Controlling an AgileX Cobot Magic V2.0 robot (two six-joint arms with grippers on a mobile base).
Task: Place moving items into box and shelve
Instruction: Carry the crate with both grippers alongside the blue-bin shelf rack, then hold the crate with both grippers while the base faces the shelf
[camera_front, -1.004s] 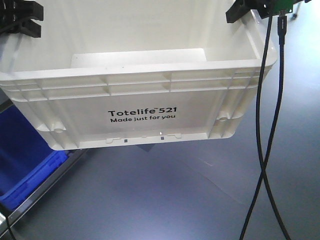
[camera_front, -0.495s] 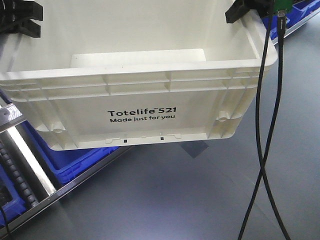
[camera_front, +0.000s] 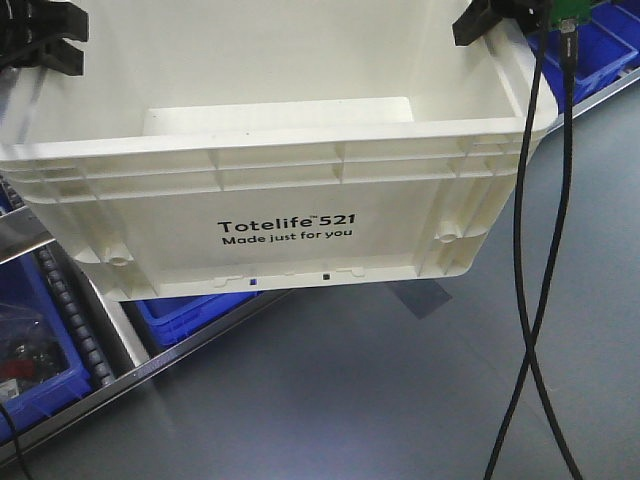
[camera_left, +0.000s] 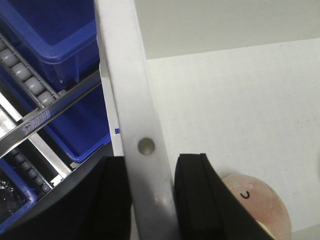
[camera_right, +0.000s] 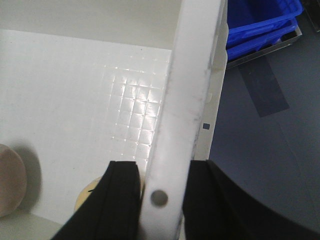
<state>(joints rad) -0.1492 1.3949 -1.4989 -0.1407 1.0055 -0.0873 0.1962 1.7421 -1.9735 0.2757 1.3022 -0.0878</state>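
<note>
Blue bins (camera_front: 190, 308) and a roller rack (camera_front: 80, 305) are sliding further into view beneath the box (camera_front: 300, 190). The left gripper (camera_left: 150, 200) is pinching its left rim. The mauve plush toy (camera_left: 262, 205) and yellow plush toy (camera_right: 86, 199) are lying inside. The right gripper (camera_right: 159, 200) is pinching its right rim.

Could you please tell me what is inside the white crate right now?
Two round plush toys lie in the crate: a pinkish one with a face, and a yellowish one half hidden by the right claw. From the front, its near wall hides them.
</note>
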